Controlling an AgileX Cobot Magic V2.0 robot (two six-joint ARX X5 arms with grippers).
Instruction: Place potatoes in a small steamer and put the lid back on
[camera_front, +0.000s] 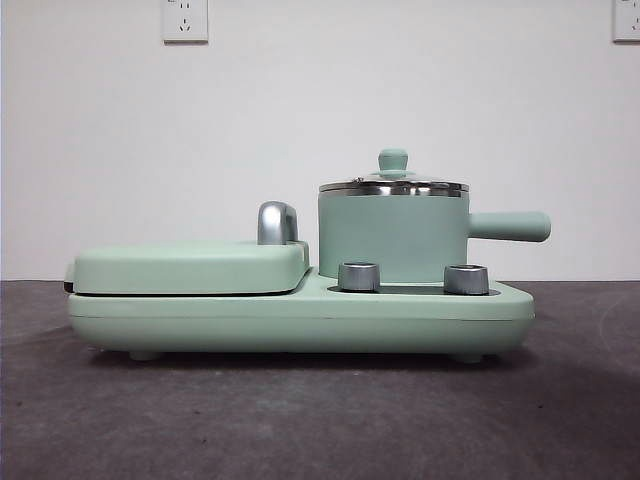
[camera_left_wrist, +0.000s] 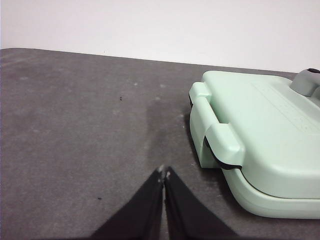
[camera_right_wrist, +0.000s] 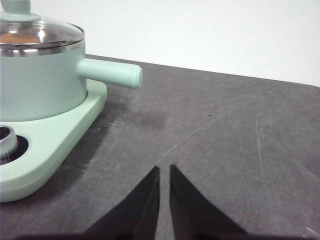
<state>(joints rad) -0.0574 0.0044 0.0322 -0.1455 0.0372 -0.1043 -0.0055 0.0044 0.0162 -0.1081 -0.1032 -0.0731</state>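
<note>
Right wrist view shows an orange-brown patch, most likely the potato (camera_right_wrist: 12, 37), through the round clear glass lid with a steel rim and small mint-green knob (camera_right_wrist: 47, 34); little more than its colour can be made out. That lid sits level on the mint-green cylindrical steamer pot with a straight side handle (camera_front: 395, 238), so by the look of it both parts of the task are done. The pot stands in its recess on the mint-green appliance base (camera_front: 300, 315), behind two chrome dials (camera_front: 359, 276), which keeps it steady. Beside it the flat mint-green griddle cover with a chrome handle (camera_front: 190, 268) lies shut. Both arms appear to wait clear of the appliance: the right tool (camera_right_wrist: 164, 169) hangs over the dark grey bench (camera_front: 320, 420) with its jaws nearly together and empty, and the left tool (camera_left_wrist: 164, 171) is clenched on nothing near the cover's hinge end.
</note>
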